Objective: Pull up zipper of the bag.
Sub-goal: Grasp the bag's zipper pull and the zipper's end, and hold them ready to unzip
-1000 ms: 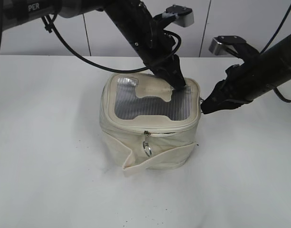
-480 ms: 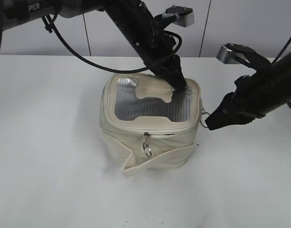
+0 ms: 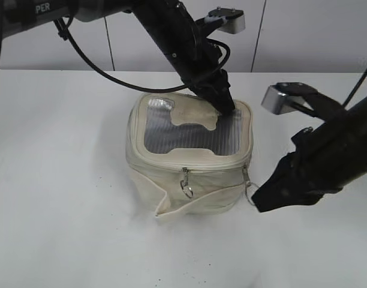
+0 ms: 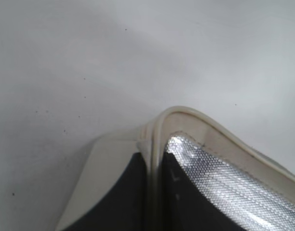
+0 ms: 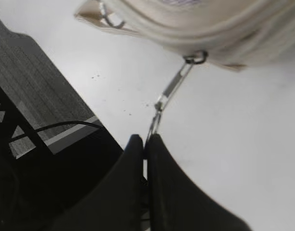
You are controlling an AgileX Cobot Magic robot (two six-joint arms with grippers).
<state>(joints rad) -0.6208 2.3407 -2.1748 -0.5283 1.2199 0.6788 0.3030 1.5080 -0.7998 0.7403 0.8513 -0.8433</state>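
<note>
The bag (image 3: 188,157) sits in the middle of the white table (image 3: 63,210), with the left gripper (image 3: 224,103) pressing down on the back right of its grey top; that pincer is closed, and its own camera shows only dark fingers (image 4: 123,202) straddling the rim. At the bag's front right corner the right gripper (image 3: 258,201) has its fingers (image 5: 159,163) pinched together on the ring pull of the zipper (image 5: 172,89), which stretches taut from the corner. A second ring pull (image 3: 186,189) hangs free at the front, just above the wide strap (image 3: 195,204).
</note>
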